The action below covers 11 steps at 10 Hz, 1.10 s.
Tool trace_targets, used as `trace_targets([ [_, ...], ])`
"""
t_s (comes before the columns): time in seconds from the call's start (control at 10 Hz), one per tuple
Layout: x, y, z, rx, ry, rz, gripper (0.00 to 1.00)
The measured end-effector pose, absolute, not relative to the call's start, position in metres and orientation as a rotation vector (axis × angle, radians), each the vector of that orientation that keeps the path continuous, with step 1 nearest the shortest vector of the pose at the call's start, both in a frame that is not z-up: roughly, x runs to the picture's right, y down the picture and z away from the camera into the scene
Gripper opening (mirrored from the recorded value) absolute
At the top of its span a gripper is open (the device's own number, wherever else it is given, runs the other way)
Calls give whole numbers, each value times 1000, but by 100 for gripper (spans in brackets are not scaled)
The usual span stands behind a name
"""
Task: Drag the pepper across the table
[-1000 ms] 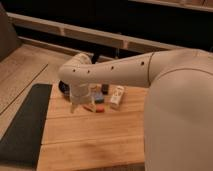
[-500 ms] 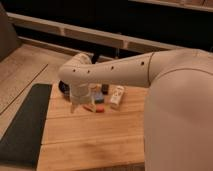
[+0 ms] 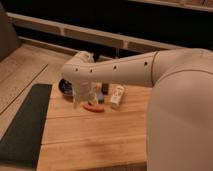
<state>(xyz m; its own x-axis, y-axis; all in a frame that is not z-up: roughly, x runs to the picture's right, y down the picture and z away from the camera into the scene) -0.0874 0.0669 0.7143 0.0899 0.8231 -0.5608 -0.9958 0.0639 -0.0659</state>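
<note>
Toward the far edge of the counter (image 3: 100, 145), my tool (image 3: 82, 100) hangs high over the wood, with my arm reaching in from 3 o'clock. It is partly open. The pepper (image 3: 93, 107) lies flat on the planks just beside the tool, at about 4 o'clock from it. Its long axis runs nearly 9 to 3 o'clock; which end is the tip I cannot tell. A dark bowl (image 3: 64, 86) sits at 10 o'clock from the tool, partly behind my arm, its contents hidden. A white remote-like object (image 3: 116, 96) lies at 2 o'clock from the pepper, with a small blue item (image 3: 105, 89) near it. A dark grey mat (image 3: 22, 125) borders the counter's 9 o'clock side.
</note>
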Motion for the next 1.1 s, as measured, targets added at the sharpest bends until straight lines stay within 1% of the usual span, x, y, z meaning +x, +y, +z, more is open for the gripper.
trace_targets([
  [0.5, -64, 19, 728, -435, 213, 1434, 65],
  [0.9, -64, 18, 730, -432, 206, 1429, 65],
  [1.1, -35, 35, 753, -427, 282, 1457, 65],
])
